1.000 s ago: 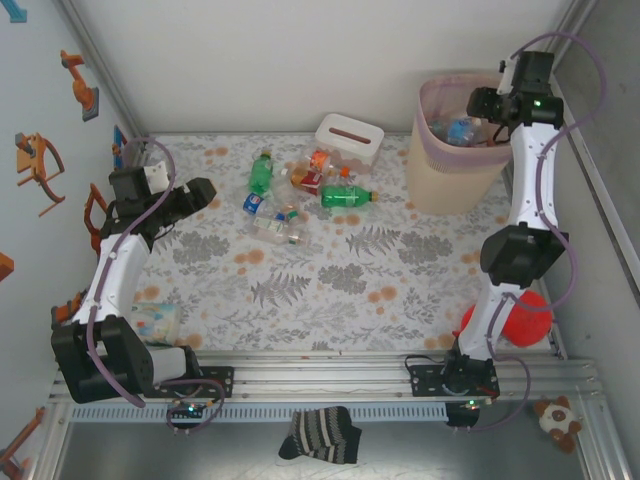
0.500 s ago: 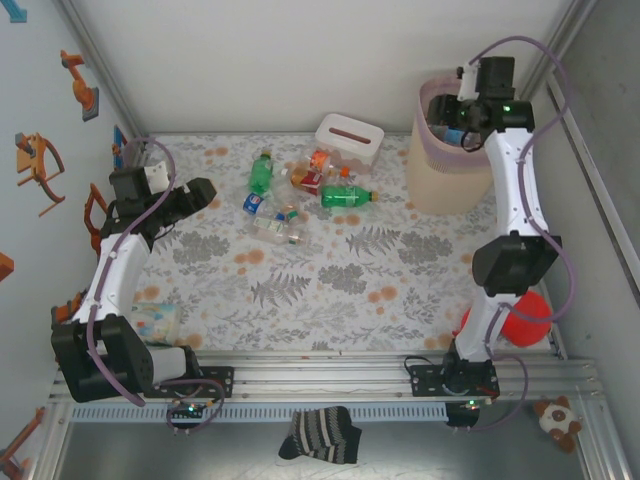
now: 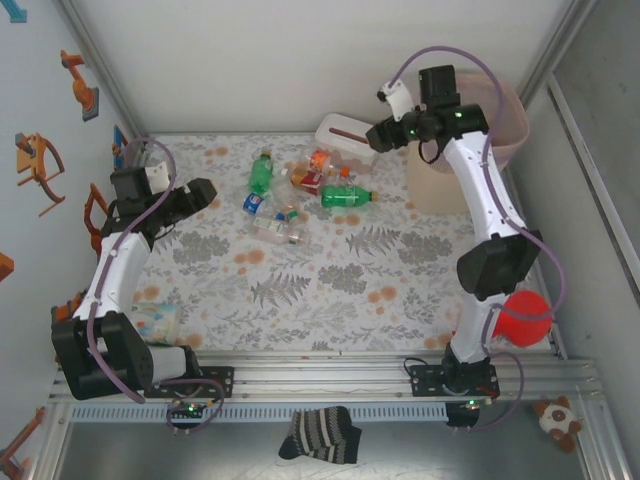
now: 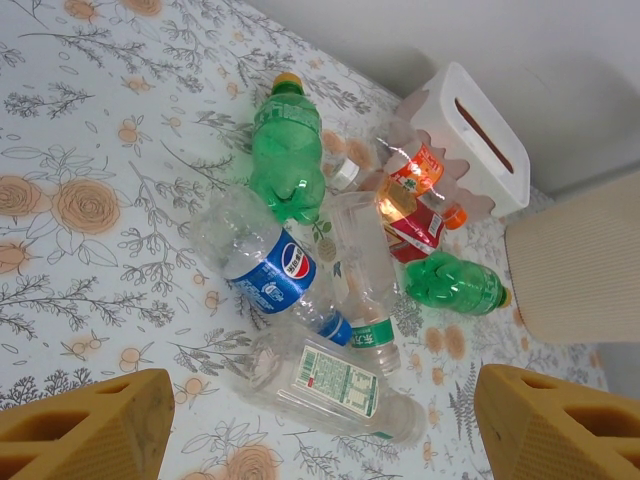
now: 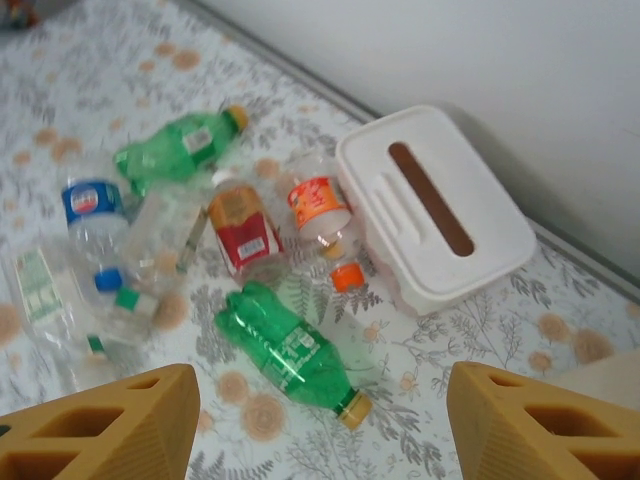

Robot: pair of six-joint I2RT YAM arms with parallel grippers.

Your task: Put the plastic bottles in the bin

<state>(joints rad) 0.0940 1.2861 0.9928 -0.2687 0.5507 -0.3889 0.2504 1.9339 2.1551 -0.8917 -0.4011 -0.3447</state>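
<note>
Several plastic bottles (image 3: pixel 295 195) lie in a heap on the floral table, left of the bin (image 3: pixel 445 185). My left gripper (image 3: pixel 205 190) hovers left of the heap, open and holding nothing. In its wrist view the left gripper (image 4: pixel 320 440) looks down on a clear white-labelled bottle (image 4: pixel 335 385), a Pepsi bottle (image 4: pixel 265 265) and a green bottle (image 4: pixel 285 160). My right gripper (image 3: pixel 378 135) hangs above the heap's far right end, open and holding nothing. Below the right gripper (image 5: pixel 320 430) lies a green bottle (image 5: pixel 295 355) with a yellow cap. Red-labelled (image 5: pixel 245 235) and orange-labelled (image 5: pixel 320 205) bottles lie beyond it.
A white tissue box (image 3: pixel 350 138) stands at the back, touching the heap, between it and the bin. A flat patterned packet or cloth lies near the left arm's base, and a red object (image 3: pixel 522 315) by the right arm's base. Walls close in the back and both sides.
My right arm has swung left, from over the bin to above the tissue box and bottles. The left arm and the bottles on the table have not moved.
</note>
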